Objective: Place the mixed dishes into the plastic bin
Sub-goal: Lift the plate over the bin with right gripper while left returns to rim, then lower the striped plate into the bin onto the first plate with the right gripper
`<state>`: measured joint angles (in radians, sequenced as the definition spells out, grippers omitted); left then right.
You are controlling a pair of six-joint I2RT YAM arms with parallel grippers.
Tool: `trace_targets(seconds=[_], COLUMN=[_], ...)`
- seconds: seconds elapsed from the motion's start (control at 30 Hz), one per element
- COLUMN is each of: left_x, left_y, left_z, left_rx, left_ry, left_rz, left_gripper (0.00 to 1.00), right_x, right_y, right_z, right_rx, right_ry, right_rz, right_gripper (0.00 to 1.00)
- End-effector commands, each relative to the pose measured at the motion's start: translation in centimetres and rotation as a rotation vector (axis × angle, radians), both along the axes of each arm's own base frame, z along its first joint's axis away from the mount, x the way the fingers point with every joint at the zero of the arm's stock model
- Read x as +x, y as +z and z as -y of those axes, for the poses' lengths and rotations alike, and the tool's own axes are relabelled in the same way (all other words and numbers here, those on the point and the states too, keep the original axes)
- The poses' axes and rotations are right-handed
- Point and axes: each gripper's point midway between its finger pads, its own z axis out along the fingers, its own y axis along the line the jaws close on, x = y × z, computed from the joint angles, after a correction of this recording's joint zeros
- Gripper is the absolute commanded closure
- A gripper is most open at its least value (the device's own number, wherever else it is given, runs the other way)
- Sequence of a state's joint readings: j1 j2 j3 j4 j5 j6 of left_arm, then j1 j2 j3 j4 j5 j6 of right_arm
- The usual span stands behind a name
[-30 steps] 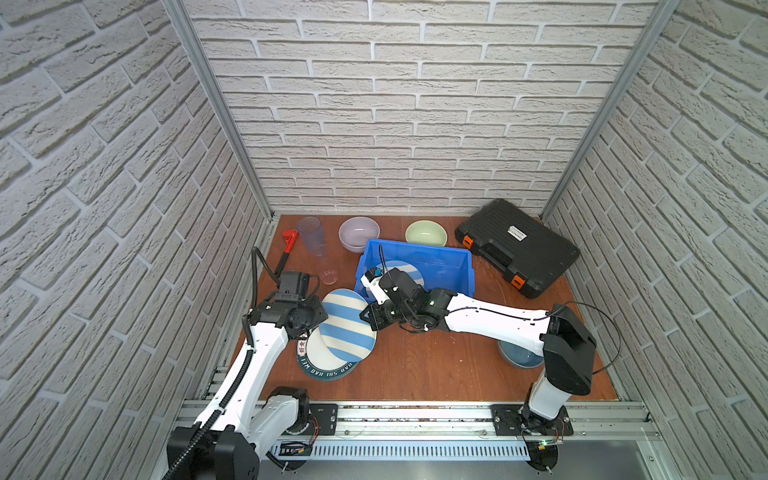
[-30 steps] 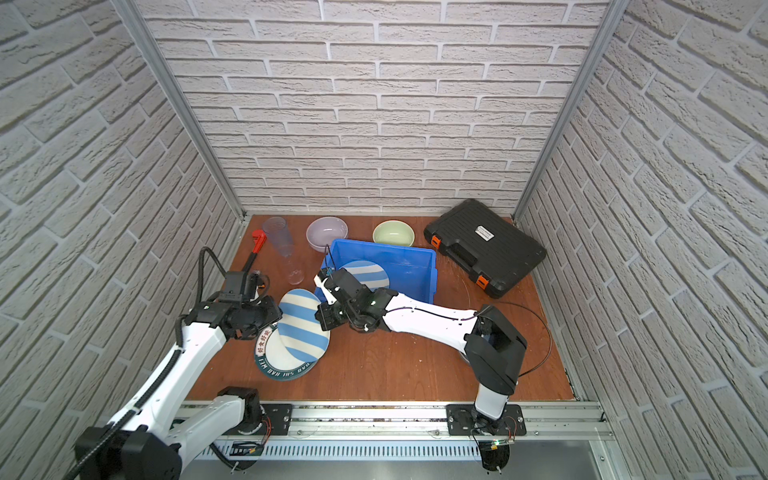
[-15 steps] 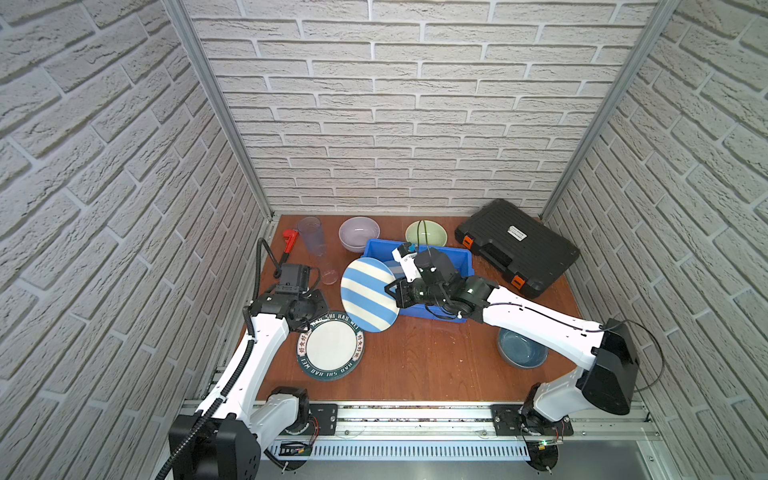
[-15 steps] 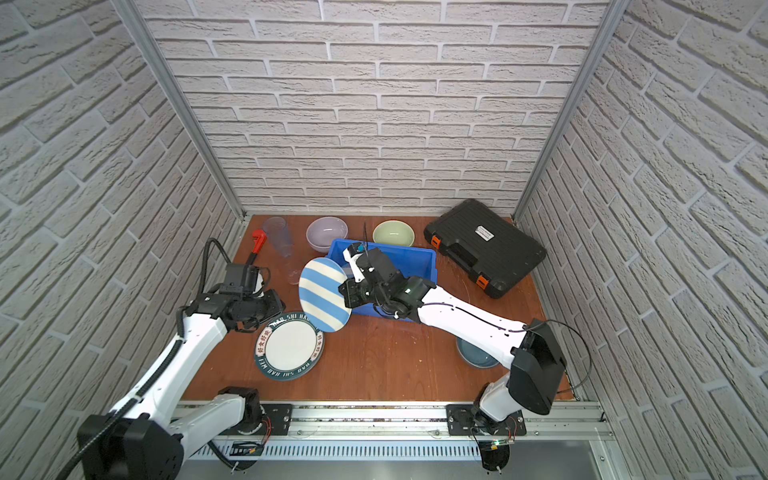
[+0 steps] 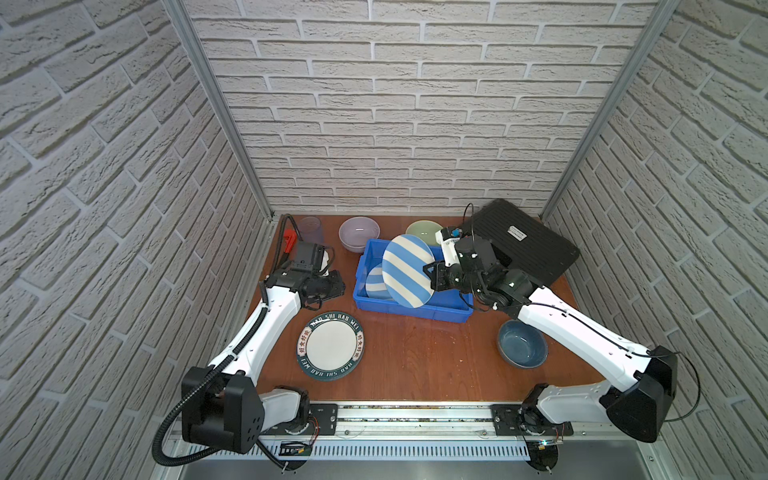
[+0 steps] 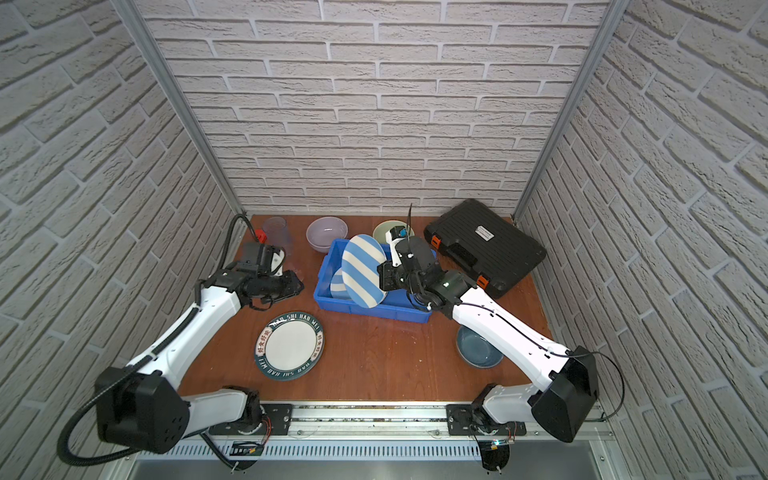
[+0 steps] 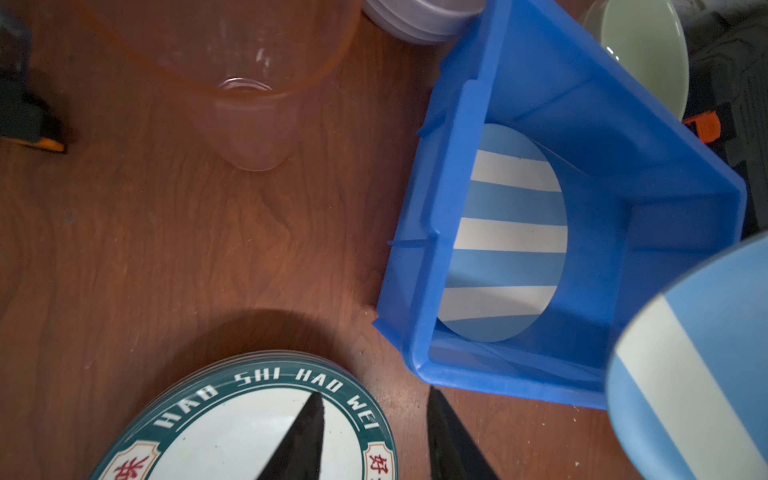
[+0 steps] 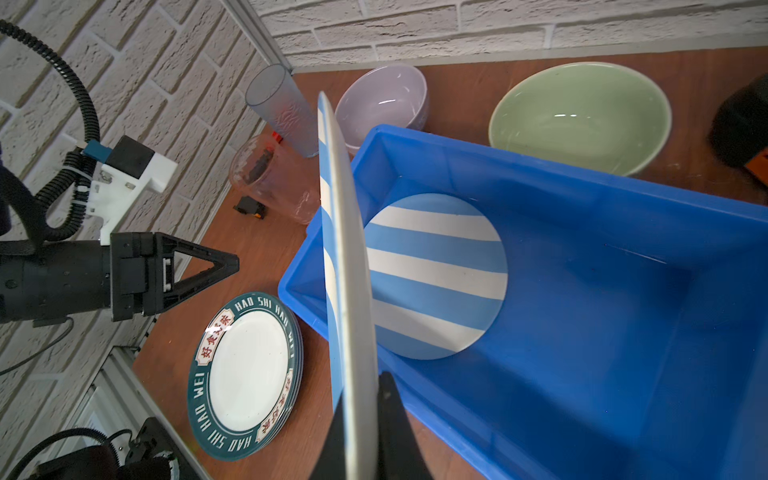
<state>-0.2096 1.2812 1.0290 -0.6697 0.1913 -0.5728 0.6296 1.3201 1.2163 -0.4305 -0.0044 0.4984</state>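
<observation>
My right gripper (image 8: pixel 361 386) is shut on the edge of a blue-white striped plate (image 5: pixel 407 270), holding it tilted on edge above the left part of the plastic bin (image 5: pixel 411 309). A second striped plate (image 8: pixel 436 274) lies flat inside the bin. A teal lettered plate (image 5: pixel 330 345) rests on the table in front of the bin's left corner. My left gripper (image 7: pixel 374 392) hovers open over that plate's far rim with nothing between its fingers. In both top views it sits just left of the bin.
A lilac bowl (image 5: pixel 359 232) and a pale green bowl (image 5: pixel 422 230) stand behind the bin. A blue-grey bowl (image 5: pixel 522 343) sits front right under my right arm. Two clear tumblers (image 8: pixel 274 178) and a red wrench (image 5: pixel 289 241) are back left. A black tool case (image 5: pixel 523 245) lies back right.
My right gripper lifted the striped plate off the lettered plate and carried it up and right over the bin. My left gripper moved toward the back and slightly right and its fingers narrowed a little.
</observation>
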Motion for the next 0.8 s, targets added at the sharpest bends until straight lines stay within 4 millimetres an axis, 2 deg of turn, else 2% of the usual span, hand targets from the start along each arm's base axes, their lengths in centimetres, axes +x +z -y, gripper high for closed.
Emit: trace_targets(seconds=[0.0, 0.23, 0.47, 0.77], left_x=[2.1, 4.1, 5.1, 5.3], left_y=[1.0, -0.2, -2.1, -3.5], left_z=[1.4, 3.6, 4.7, 5.4], left_rx=[-0.003, 0.02, 0.052, 0.085], left_ry=[-0.06, -0.133, -0.159, -0.179], left_rz=[0.06, 0.035, -0.021, -0.059], left_gripper=[0.59, 0.62, 0.64, 0.68], right_x=[0.9, 3.1, 4.5, 6.0], right_y=[1.3, 0.8, -1.5, -4.1], right_z=[1.9, 3.7, 3.1, 2.2], right_rx=[0.019, 0.052, 0.087, 0.123], right_ry=[-0.051, -0.107, -0.099, -0.094], right_rz=[0.045, 0.02, -0.039, -0.085], right_gripper=[0.94, 0.94, 0.94, 0.94])
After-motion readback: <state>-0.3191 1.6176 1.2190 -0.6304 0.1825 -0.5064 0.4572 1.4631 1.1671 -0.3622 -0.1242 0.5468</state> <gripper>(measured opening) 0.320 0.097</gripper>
